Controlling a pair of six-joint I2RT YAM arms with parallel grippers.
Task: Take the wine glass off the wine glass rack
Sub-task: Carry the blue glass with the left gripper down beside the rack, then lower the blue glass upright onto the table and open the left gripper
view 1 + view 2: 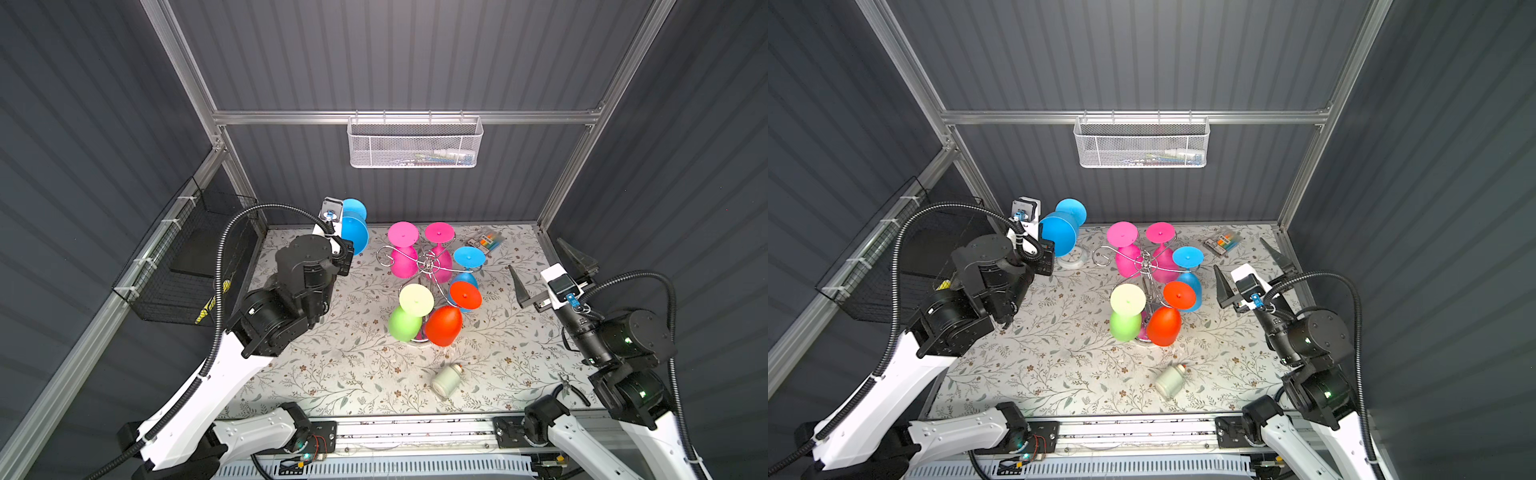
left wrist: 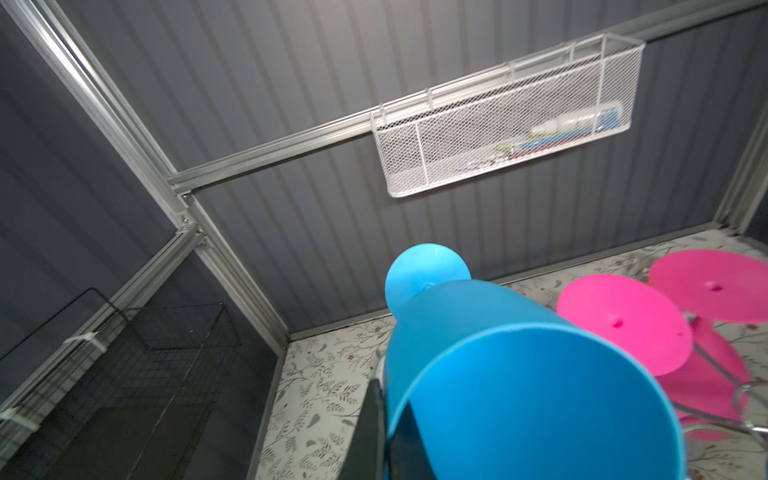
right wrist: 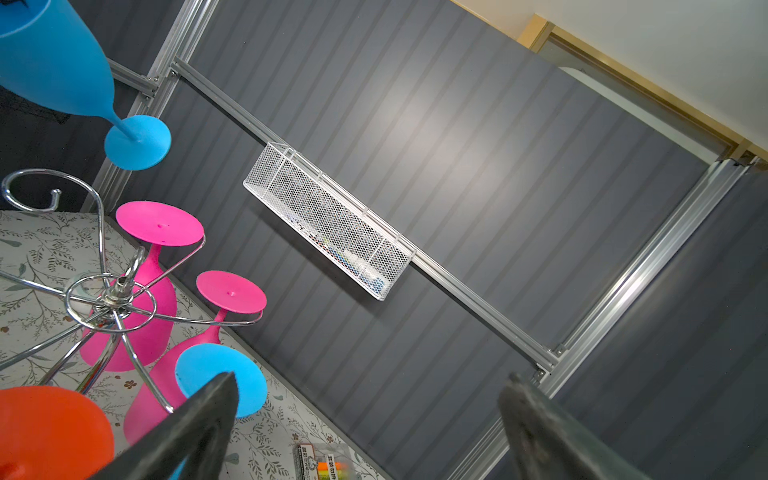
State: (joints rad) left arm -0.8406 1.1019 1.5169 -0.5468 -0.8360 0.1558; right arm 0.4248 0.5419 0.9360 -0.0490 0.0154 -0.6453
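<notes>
A blue wine glass (image 1: 354, 232) (image 1: 1059, 232) (image 2: 498, 374) (image 3: 54, 62) hangs in the air at the back left, tilted, foot toward the back wall and apart from the rack. My left gripper (image 2: 390, 392) is shut on its rim, one finger inside the bowl and one outside. The chrome wine glass rack (image 1: 428, 262) (image 1: 1144, 262) (image 3: 110, 297) stands mid-table with several coloured glasses hanging upside down from it. One scroll arm (image 1: 384, 253) on its left side is bare. My right gripper (image 1: 536, 255) (image 1: 1239, 254) (image 3: 371, 377) is open and holds nothing, to the right of the rack.
A white bottle (image 1: 446, 380) lies near the front. A marker pack (image 1: 486, 241) lies at the back right and pliers (image 1: 571, 388) at the front right. A white ring (image 1: 1071, 259) sits below the held glass. A white mesh basket (image 1: 415, 143) hangs on the back wall, a black wire basket (image 1: 187, 257) on the left.
</notes>
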